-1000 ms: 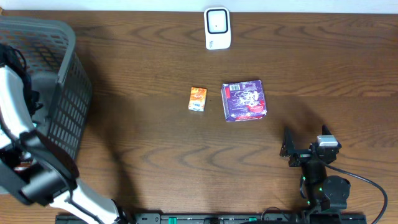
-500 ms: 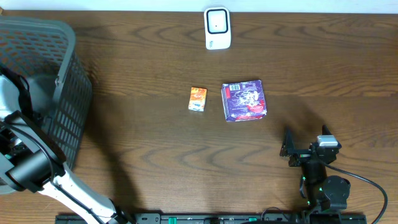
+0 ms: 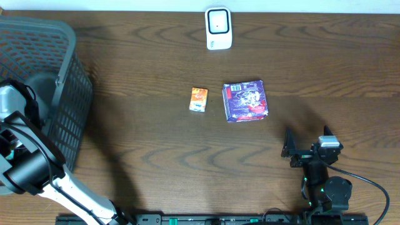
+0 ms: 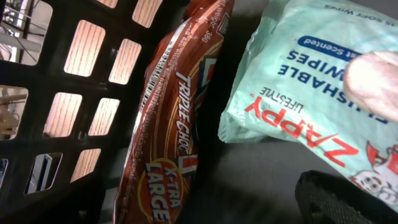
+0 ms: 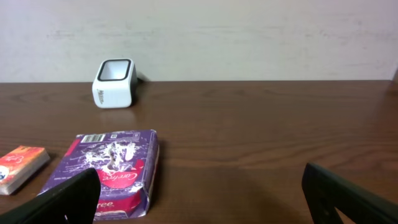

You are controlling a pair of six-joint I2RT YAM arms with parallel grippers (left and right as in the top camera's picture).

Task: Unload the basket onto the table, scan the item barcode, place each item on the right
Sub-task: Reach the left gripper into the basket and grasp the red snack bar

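The white barcode scanner (image 3: 218, 28) (image 5: 113, 83) stands at the table's far edge. A purple pack (image 3: 246, 100) (image 5: 115, 171) lies flat mid-table, a barcode on its far end, beside a small orange box (image 3: 199, 99) (image 5: 18, 168). My left gripper (image 4: 205, 211) is open down inside the grey basket (image 3: 62, 94), just above a red-brown chocolate snack pack (image 4: 171, 124) and a green wipes pack (image 4: 298, 81), holding nothing. My right gripper (image 3: 306, 139) (image 5: 202, 205) stands open near the front right, short of the purple pack.
The basket's lattice wall (image 4: 74, 93) rises close on the left of the snack pack. In the overhead view the left arm (image 3: 25, 165) reaches over the basket's near rim and hides its own gripper.
The left arm has shifted inside the basket, its gripper dropping toward the table's front. The right arm and the things on the table have not moved.
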